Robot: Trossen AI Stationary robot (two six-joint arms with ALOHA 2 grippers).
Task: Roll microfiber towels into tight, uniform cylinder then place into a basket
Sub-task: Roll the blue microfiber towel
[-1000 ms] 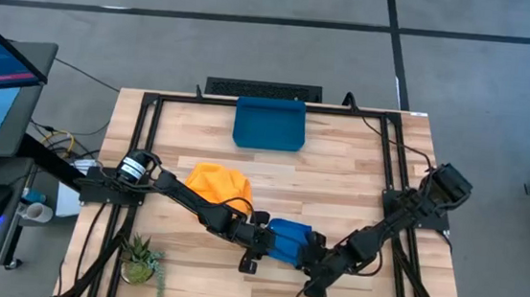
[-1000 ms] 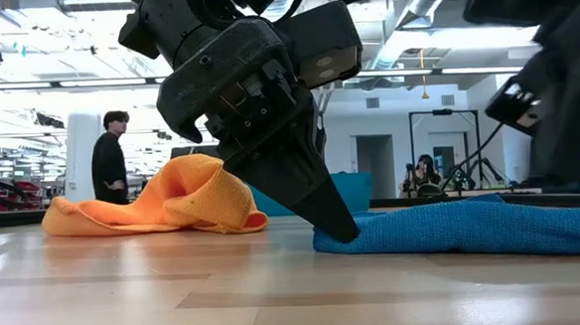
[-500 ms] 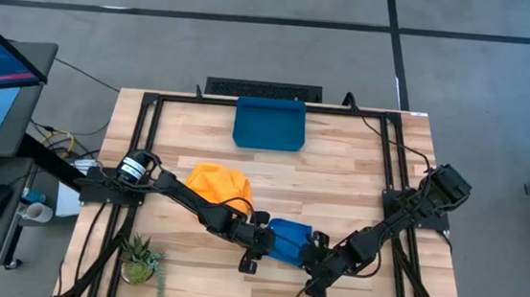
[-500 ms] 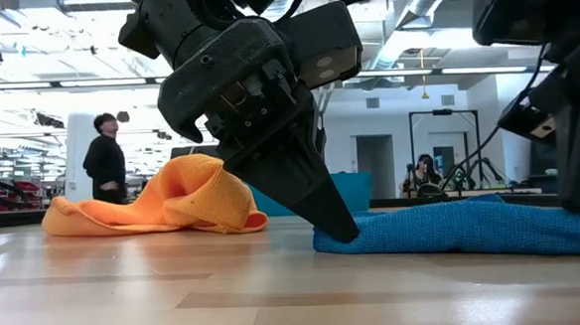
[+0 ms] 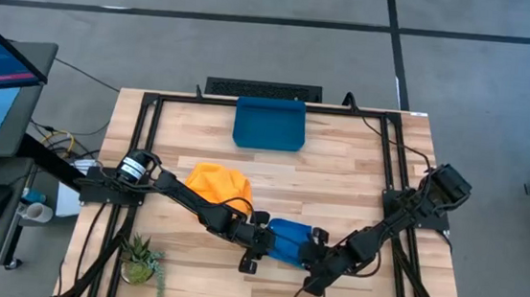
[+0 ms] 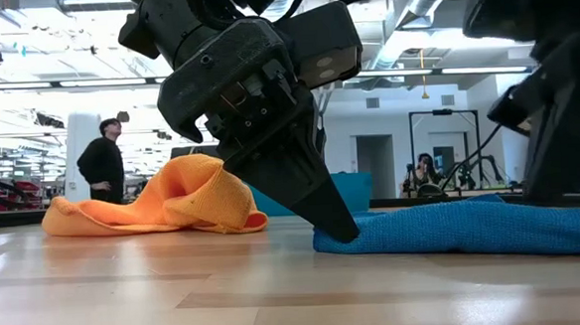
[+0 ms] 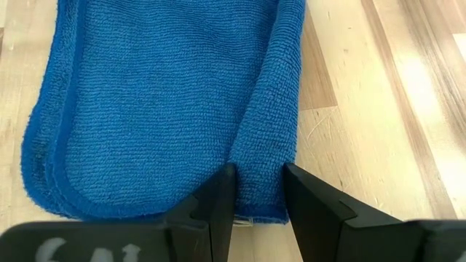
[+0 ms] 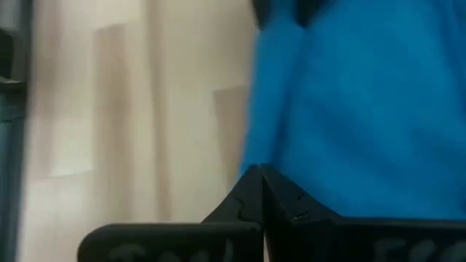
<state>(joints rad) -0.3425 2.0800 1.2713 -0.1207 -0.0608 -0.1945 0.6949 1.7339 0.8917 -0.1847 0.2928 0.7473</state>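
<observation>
The blue towel (image 5: 288, 239) lies folded into a long strip near the table's front edge, flat on the wood (image 6: 453, 232). My left gripper (image 5: 258, 246) is at its left end, its fingers closed around a raised fold (image 7: 258, 207). My right gripper (image 5: 316, 256) is shut at the towel's right end (image 8: 261, 178). The orange towel (image 5: 216, 183) lies crumpled in a heap left of centre (image 6: 163, 199). The dark blue basket (image 5: 269, 125) stands at the far edge with nothing in it. My left gripper pinches a raised lengthwise fold (image 7: 263, 175) at the blue towel's left end between its two fingers (image 7: 218, 200). The fingers slant down from the left (image 6: 338, 230) and lie along the fold. The towel stays flat on the table. My right gripper's shut fingertips meet the blue towel's edge (image 8: 251, 156) at its right end, slanting down from the right. Whether cloth lies between them I cannot tell.
A small potted plant (image 5: 143, 258) stands at the near left corner. A black bar (image 5: 263, 91) lies behind the basket. Black frame rails (image 5: 139, 157) run along the table's sides. A person (image 6: 101, 167) stands far off in the room.
My right gripper has tipped a little at the blue towel's right end. The towel and my left gripper stay as they were.
</observation>
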